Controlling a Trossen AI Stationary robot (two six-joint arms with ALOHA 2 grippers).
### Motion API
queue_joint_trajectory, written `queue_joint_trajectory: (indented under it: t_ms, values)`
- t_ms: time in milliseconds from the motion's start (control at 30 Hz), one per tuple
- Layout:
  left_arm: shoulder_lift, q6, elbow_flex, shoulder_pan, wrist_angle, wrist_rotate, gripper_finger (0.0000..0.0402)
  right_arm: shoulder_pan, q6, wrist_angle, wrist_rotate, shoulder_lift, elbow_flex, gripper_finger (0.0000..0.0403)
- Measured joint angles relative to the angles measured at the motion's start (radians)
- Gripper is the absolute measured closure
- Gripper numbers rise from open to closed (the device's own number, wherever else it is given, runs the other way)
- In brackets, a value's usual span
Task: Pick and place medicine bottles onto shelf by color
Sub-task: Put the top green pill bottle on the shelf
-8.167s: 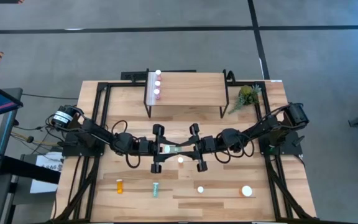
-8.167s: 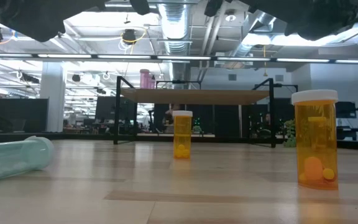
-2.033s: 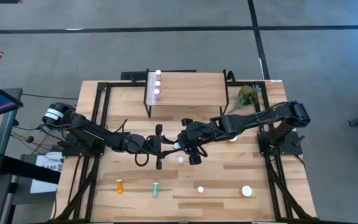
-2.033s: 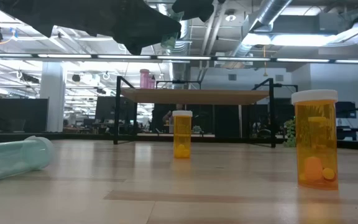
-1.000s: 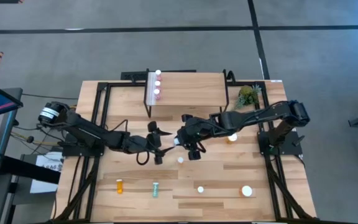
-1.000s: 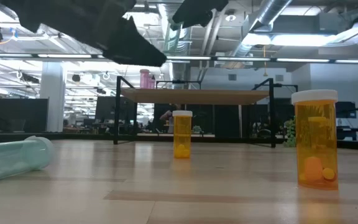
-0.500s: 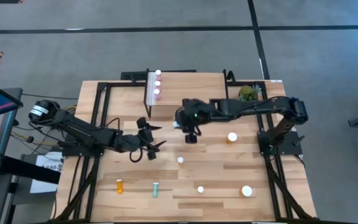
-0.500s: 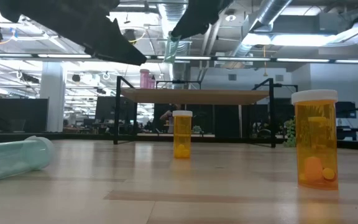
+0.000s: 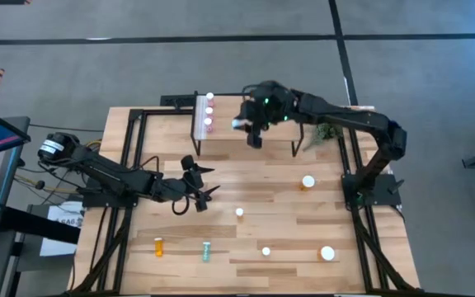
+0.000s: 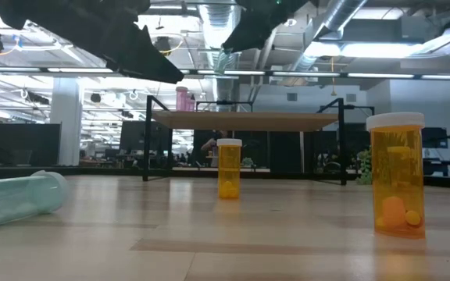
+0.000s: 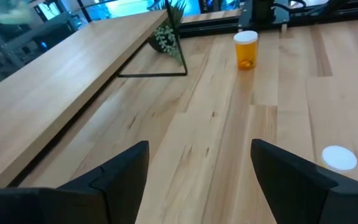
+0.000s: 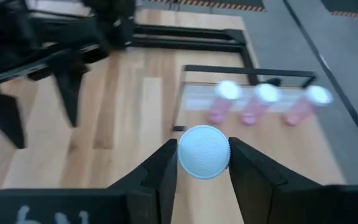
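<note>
While the right end effector [image 9: 252,125] hangs over the shelf [image 9: 270,110] near the top centre of the overhead picture, it pinches a white-capped bottle [image 12: 204,152] between its two fingers [image 12: 164,167]. The bottle's body colour cannot be made out, since the wrist camera shows only the round cap. This looks like the carry-and-place step: the bottle is lifted clear of the surface [image 9: 287,223] and is not yet set down.

Three pink bottles [image 9: 209,110] stand in a row along the shelf's left end, by its white strip. The held bottle is just to the right of them, above bare board. The next move probably calls for lowering it upright onto the shelf, apart from the pink row if its colour differs, then spreading the fingers.

From the right side of the overhead frame, the right arm reaches long, up and to the left, stretched nearly straight. The left end effector [image 9: 195,183] waits left of centre (well above the surface), fingers spread and holding nothing.

Still on the surface are orange bottles [image 9: 308,181], a teal one [image 9: 206,251] lying down, and other white caps [image 9: 239,213] along the lower part.
</note>
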Motion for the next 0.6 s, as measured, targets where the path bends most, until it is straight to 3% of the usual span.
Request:
queue_joint_trajectory:
  t_ms: [433, 600]
  values:
    - [0.000, -0.006, 0.000, 0.069, -0.013, 0.035, 0.0137, -0.168, -0.034, 0.085, -0.100, 0.032, 0.012, 0.0246]
    - [0.000, -0.026, 0.000, 0.080, -0.016, 0.068, 0.0137, -0.197, -0.045, 0.018, -0.121, 0.123, 0.112, 0.0247]
